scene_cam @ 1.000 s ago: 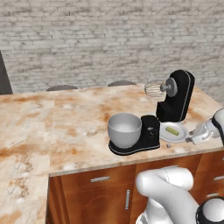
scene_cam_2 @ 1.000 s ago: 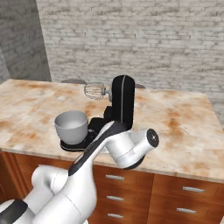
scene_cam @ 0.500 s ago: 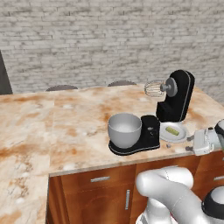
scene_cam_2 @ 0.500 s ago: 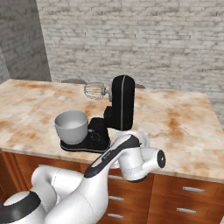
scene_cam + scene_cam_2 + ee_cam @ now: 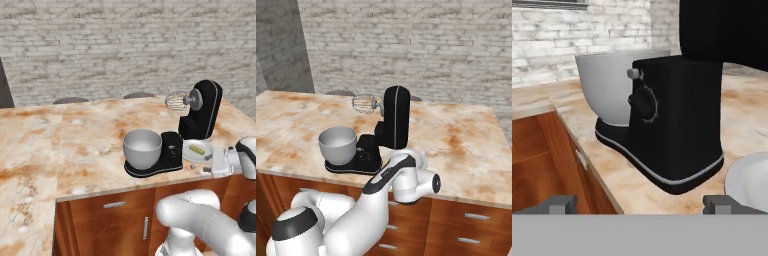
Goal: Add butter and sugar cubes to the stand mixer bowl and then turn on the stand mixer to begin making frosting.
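At lower right of the left base view, the pincer (image 5: 206,165) gapes wide, empty, beside the white plate (image 5: 192,154) bearing the butter (image 5: 196,149), near the stand mixer (image 5: 192,125).

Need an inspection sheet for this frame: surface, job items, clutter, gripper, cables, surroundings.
Surface: marbled tan counter over wooden cabinets.
Job's things: black stand mixer, head tilted up, whisk clear of the grey stand mixer bowl on its base; nothing visible in the bowl. Butter lies on a white plate beside the mixer. Sugar cubes: on the counter just in front of the plate.
Clutter: nothing seen.
Gripper: gripper open, holding nothing, low at the counter edge, facing the mixer's dial.
Cables: nothing seen.
Surroundings: grey brick wall; chair backs behind the counter.
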Tool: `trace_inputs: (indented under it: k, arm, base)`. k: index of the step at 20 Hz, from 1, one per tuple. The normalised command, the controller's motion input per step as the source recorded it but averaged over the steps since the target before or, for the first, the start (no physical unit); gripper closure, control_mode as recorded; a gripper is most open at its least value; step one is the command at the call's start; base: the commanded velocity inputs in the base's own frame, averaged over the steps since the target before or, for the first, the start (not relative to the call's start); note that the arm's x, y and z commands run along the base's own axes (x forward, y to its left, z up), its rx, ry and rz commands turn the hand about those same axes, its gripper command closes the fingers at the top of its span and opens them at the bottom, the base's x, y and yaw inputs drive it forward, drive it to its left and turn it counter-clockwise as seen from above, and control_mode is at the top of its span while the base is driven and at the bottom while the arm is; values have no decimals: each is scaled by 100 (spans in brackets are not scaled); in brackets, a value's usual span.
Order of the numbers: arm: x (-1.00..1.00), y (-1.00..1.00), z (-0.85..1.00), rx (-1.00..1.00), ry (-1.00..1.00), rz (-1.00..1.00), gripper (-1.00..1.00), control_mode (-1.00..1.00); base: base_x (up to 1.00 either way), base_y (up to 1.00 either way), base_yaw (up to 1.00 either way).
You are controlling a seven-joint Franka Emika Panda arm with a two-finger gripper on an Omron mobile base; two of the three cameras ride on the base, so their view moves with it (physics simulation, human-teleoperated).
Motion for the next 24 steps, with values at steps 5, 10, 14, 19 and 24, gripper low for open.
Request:
trace_inputs:
  k: [5,10,14,19,24]
  arm:
    - [28,0,-15,0,0,6,-100,-100]
    - [8,0,-34,0,0,7,-100,-100]
    - [3,0,-17,1,0,4,-100,-100]
    - [7,0,-3,1,-1,0,-100,-100]
    - [4,4,-8,0,0,0,-100,-100]
  base:
    - [0,0,0]
    - [0,0,0]
    - [0,0,0]
    - [0,0,0]
    - [0,0,0]
